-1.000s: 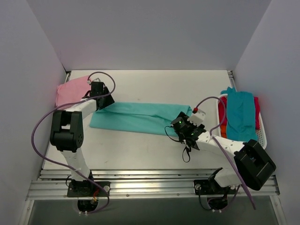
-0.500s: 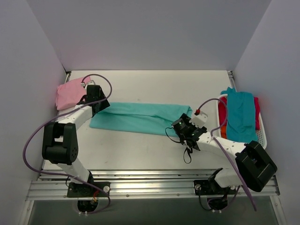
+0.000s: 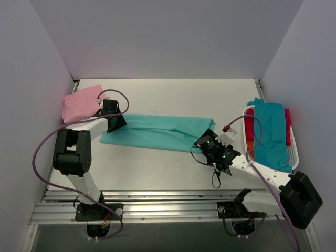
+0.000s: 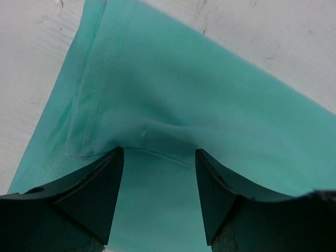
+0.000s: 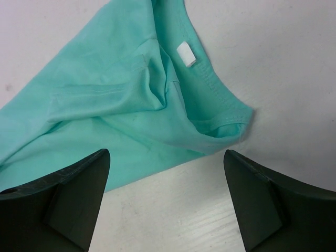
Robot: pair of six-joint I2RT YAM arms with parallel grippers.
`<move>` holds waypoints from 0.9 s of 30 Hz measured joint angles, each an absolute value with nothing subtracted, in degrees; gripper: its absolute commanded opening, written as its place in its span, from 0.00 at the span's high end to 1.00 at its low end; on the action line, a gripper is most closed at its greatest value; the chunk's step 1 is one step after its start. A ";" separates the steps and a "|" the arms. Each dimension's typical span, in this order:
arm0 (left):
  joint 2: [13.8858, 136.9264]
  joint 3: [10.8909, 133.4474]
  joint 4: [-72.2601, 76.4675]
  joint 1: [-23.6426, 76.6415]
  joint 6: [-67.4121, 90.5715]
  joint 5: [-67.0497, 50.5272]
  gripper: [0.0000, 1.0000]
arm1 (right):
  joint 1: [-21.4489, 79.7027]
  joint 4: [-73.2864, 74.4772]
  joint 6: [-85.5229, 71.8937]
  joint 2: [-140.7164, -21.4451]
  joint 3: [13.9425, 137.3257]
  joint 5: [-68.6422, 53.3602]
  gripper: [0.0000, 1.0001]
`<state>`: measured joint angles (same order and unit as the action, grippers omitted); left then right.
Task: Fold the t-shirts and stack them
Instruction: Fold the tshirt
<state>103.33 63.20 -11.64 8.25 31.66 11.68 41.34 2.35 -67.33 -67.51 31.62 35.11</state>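
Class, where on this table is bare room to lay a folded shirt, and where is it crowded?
Bare: the far strip behind the mint-teal shirt, between the pink shirt and the basket; the near strip between that shirt and the front rail. Crowded: the basket side.

The left arm was extended forward with the left gripper (image 3: 116,124) low on the left end of the mint-teal t-shirt (image 3: 157,131), jaws apart, fingers (image 4: 94,191) straddling a bunched fold. The right arm lay stretched leftward, the right gripper (image 3: 206,139) above the shirt's collar end, jaws spread wide.
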 measured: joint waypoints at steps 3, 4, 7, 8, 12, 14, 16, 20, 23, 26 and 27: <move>103.44 62.59 -11.84 8.69 32.47 11.57 0.33 | 41.36 3.68 -67.57 -63.42 31.70 35.42 0.15; 103.48 62.59 -11.84 8.82 32.60 11.57 0.33 | 41.36 4.03 -67.61 -62.28 31.75 35.64 0.15; 103.53 62.59 -11.86 8.97 32.91 11.60 0.27 | 41.41 5.04 -67.70 -60.25 31.92 35.88 0.15; 103.53 62.59 -11.84 8.97 32.97 11.62 0.25 | 41.43 5.26 -67.70 -60.05 31.94 35.86 0.16; 102.32 62.08 -11.79 8.97 33.56 11.84 0.03 | 42.06 5.82 -68.14 -59.99 31.94 35.33 0.17; 100.12 61.82 -11.88 8.97 33.58 11.97 0.03 | 43.05 5.74 -68.95 -60.14 31.88 35.07 0.17; 97.27 61.84 -11.81 8.97 33.56 12.29 0.04 | 44.12 5.04 -69.71 -60.88 31.35 34.92 0.17; 91.37 62.00 -11.81 8.97 33.34 13.23 0.04 | 44.99 3.57 -71.07 -65.71 30.17 34.04 0.18; 88.71 62.08 -11.86 8.97 33.23 13.54 0.04 | 44.99 2.98 -71.79 -69.38 30.11 33.71 0.19; 86.24 62.08 -12.23 8.97 32.97 13.78 0.04 | 44.99 1.96 -72.05 -71.31 30.09 33.58 0.24; 85.36 62.06 -12.32 8.97 32.82 13.89 0.04 | 44.97 1.56 -72.05 -71.75 30.09 33.61 0.25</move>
